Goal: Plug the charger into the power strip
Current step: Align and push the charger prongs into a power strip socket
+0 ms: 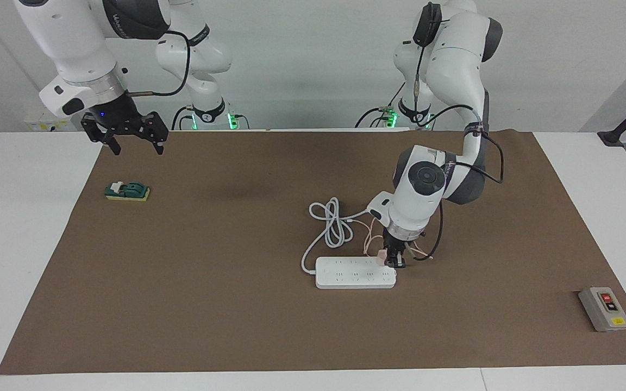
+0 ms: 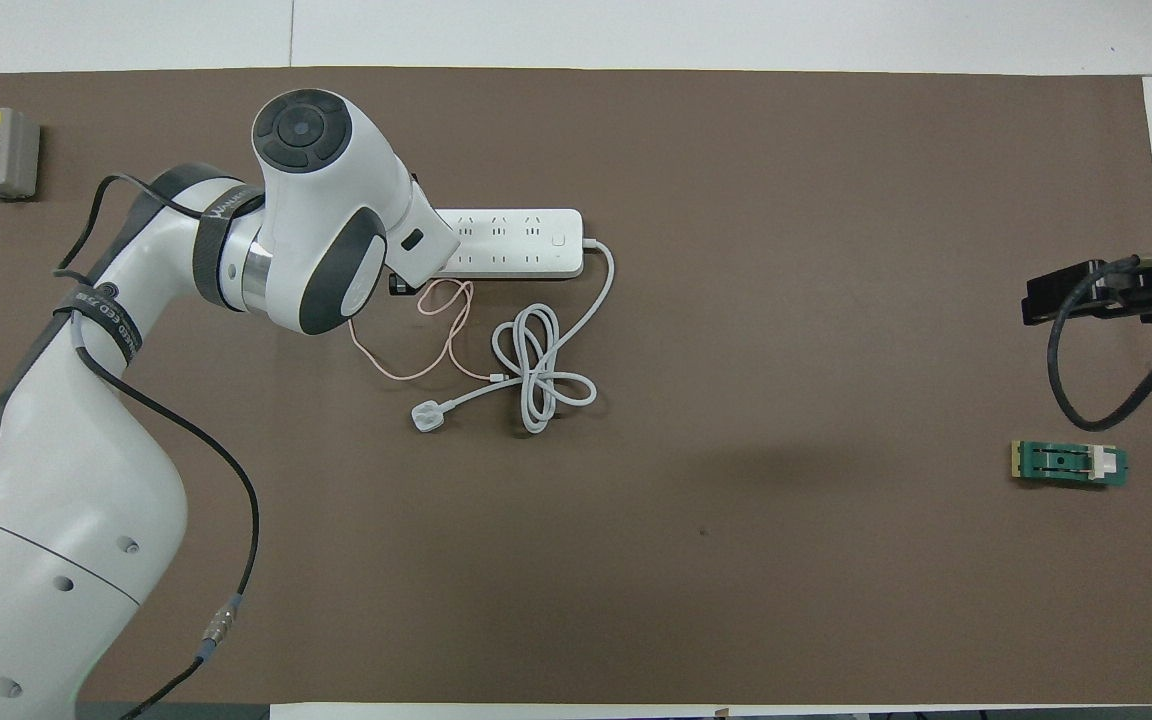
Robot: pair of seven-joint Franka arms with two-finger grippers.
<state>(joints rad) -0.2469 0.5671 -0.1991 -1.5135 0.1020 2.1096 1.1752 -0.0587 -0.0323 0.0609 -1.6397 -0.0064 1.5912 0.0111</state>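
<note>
The white power strip (image 1: 355,272) lies flat on the brown mat and also shows in the overhead view (image 2: 516,243). My left gripper (image 1: 394,260) points down at the strip's end toward the left arm's side, shut on the pale-pink charger (image 1: 381,254), which sits at the strip's top face. The charger's thin pink cable (image 2: 436,335) loops on the mat nearer to the robots than the strip. In the overhead view the left arm hides the charger and that end of the strip. My right gripper (image 1: 136,145) is open and empty, raised over the mat's edge at the right arm's end, waiting.
The strip's thick white cord (image 2: 536,370) is coiled nearer to the robots, ending in a white plug (image 2: 428,417). A grey box with a red switch and a yellow label (image 1: 605,308) sits at the left arm's end. A small green and yellow block (image 1: 127,191) lies under the right gripper's side.
</note>
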